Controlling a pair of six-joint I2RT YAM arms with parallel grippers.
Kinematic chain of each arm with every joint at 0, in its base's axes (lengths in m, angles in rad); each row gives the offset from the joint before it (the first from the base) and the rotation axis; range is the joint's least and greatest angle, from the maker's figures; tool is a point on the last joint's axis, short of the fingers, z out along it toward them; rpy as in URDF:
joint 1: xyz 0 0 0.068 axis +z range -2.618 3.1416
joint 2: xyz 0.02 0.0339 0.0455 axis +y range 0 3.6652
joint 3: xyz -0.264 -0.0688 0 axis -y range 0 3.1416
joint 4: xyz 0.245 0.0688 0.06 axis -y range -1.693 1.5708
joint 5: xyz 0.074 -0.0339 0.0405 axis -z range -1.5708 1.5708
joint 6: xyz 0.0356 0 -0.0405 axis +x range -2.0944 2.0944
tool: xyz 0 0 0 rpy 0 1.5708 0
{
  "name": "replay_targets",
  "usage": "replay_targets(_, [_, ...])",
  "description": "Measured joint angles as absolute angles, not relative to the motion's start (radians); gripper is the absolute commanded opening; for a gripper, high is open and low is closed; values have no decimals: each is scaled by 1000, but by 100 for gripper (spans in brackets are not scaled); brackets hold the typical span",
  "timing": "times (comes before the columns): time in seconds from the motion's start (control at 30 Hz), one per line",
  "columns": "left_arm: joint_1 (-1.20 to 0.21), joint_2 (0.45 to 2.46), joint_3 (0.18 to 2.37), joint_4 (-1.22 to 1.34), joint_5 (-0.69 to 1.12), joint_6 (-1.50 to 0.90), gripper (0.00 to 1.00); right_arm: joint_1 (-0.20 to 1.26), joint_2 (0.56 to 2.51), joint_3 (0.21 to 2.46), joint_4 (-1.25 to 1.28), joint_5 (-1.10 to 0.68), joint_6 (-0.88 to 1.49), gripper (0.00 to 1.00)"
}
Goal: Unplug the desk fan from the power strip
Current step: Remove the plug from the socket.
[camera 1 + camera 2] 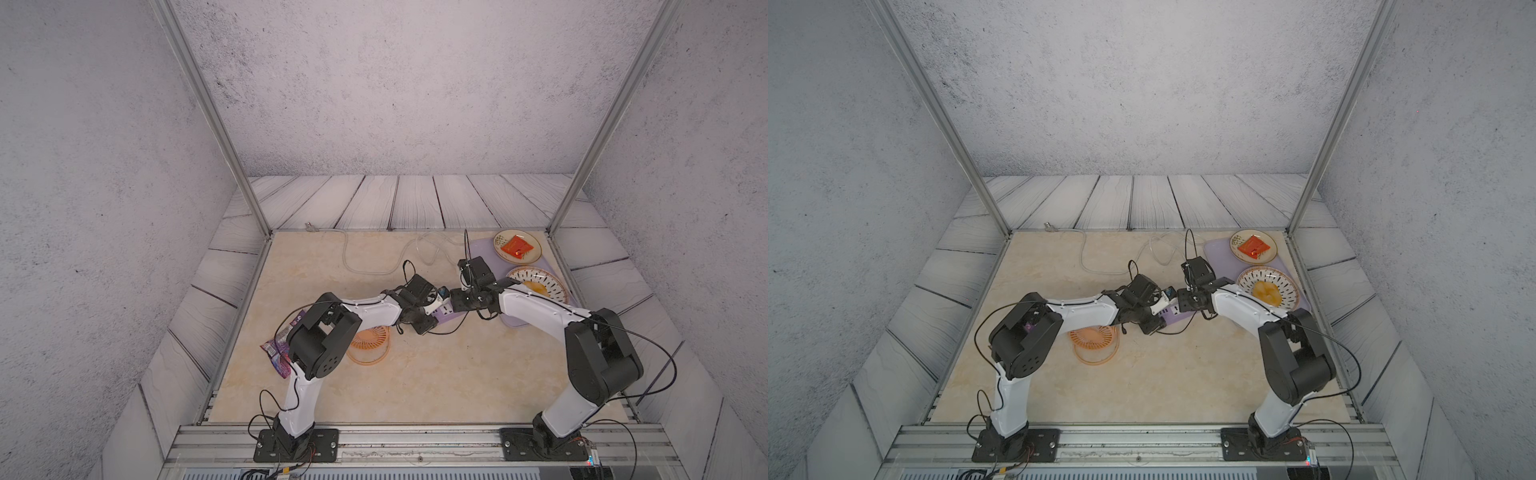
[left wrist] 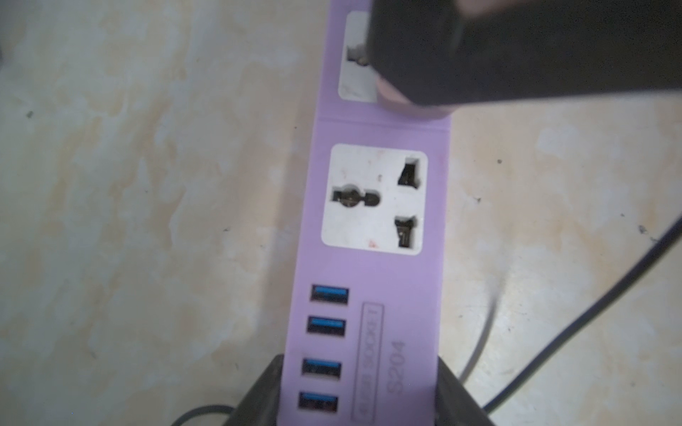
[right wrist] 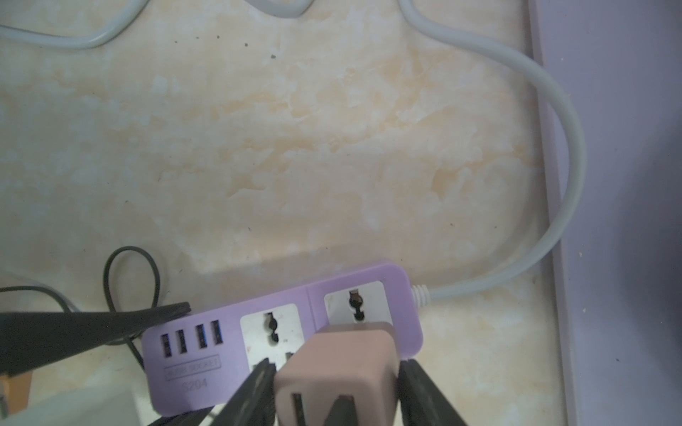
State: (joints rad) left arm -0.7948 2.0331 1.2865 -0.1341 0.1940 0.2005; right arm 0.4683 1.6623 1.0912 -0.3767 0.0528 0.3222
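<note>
A: Is the plug [image 3: 343,350] coming out yet?
B: Hard to say; its prongs are hidden. The right gripper [image 3: 336,372] is bracketing it over the end socket [image 3: 356,302] (pinching or merely flanking, I cannot tell). The left gripper [image 2: 356,372] is clamping the power strip [image 2: 369,265] at its USB end.
A: And the desk fan [image 1: 368,345]?
B: Lying beside the left arm [image 1: 365,309], unmoved by the look of it.

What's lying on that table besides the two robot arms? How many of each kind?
Plates: 2
Packets: 2
Desk fan: 1
Plug cube: 1
Power strip: 1
Tray: 1
Yellow food portion: 1
Total: 9
</note>
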Motion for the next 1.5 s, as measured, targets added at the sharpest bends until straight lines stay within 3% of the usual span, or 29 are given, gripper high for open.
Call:
replay_targets(0.33, [-795,2033,1287,-131,194,200,0,473,1663,1083,-370,78,302,56])
replay_targets(0.7, [-795,2033,1286,-131,194,201,0,475,1663,1072,-338,115,276,29])
replay_targets(1.5, [-795,2033,1279,-119,206,213,0,468,1632,1066,-363,107,325,20])
